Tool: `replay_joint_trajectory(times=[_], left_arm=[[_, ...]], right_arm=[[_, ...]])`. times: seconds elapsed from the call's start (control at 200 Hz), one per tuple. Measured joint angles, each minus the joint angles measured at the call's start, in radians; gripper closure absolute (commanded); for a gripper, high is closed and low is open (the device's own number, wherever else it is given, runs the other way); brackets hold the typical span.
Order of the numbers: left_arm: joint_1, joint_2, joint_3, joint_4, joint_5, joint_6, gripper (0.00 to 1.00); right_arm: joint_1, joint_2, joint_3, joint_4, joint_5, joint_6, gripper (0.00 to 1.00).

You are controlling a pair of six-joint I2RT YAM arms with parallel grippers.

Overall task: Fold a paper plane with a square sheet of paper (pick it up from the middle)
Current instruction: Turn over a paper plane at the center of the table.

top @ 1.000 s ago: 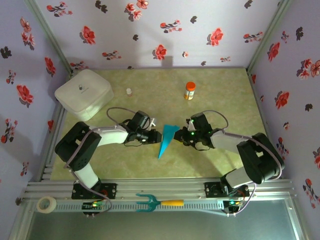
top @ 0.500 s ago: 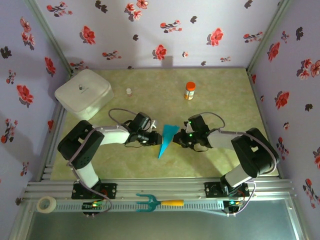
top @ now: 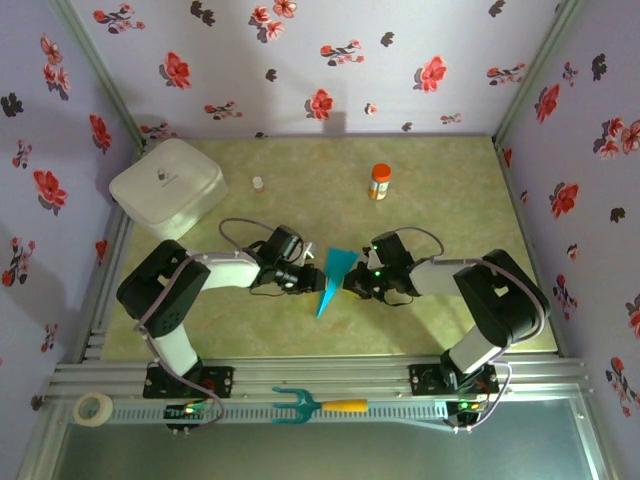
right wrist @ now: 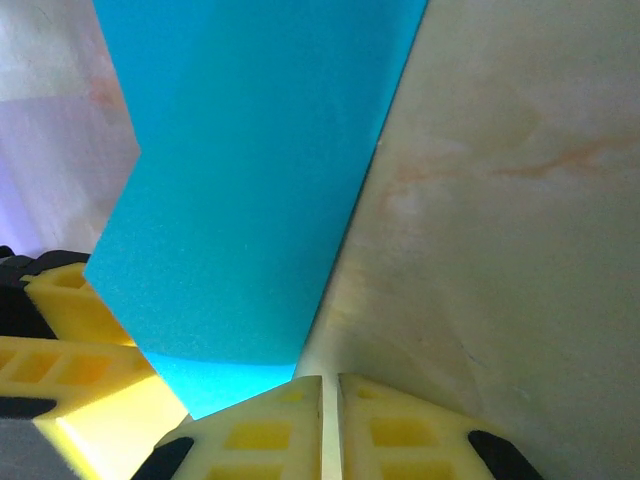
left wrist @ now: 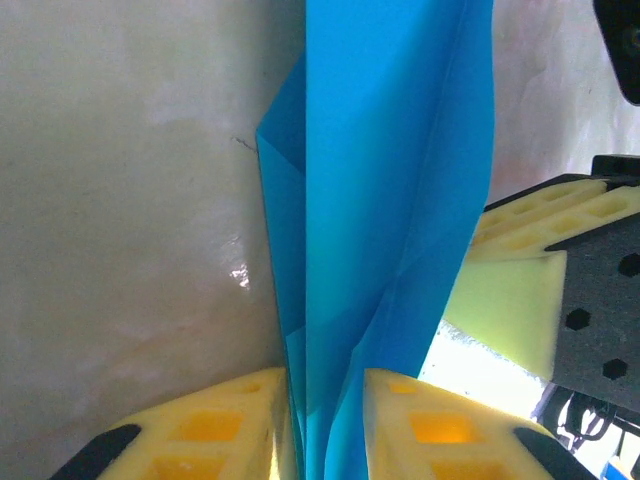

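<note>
The square sheet of paper is folded into a narrow teal-blue paper plane (top: 333,276) with its tip toward the near edge, standing on edge on the table between both grippers. My left gripper (top: 308,278) is at the plane's left side. In the left wrist view it (left wrist: 325,425) is part open around the paper plane (left wrist: 385,180), whose creased layers run up from between the yellow fingers. My right gripper (top: 352,283) is at the plane's right side. Its jaws (right wrist: 330,420) stand shut with only a hairline gap and no paper in it. The paper (right wrist: 250,180) lies just left of them.
A white rounded box (top: 165,187) sits at the back left. A small vial (top: 258,183) and an orange bottle (top: 380,181) stand behind the arms. A teal pronged tool with yellow handle (top: 315,405) and a tape roll (top: 93,408) lie on the front rail.
My right gripper has come down, close up against the paper plane, and its jaws have closed. The left gripper has stayed part open around the paper and hardly moved.
</note>
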Motion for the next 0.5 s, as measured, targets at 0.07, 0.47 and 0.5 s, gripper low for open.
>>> replay_joint_trajectory(times=[0.07,0.47,0.5], left_arm=[[0.0,0.0,0.0,0.001,0.011,0.0,0.73],[-0.002,0.024,0.0,0.021,0.063,-0.001,0.75],[-0.003,0.027,0.0,0.026,0.067,-0.002,0.75]], right_arm=[[0.0,0.006,0.004,0.002,-0.005,0.0,0.88],[0.008,0.02,0.013,0.01,-0.011,0.0,0.88],[0.008,0.021,0.013,0.011,-0.012,0.0,0.88]])
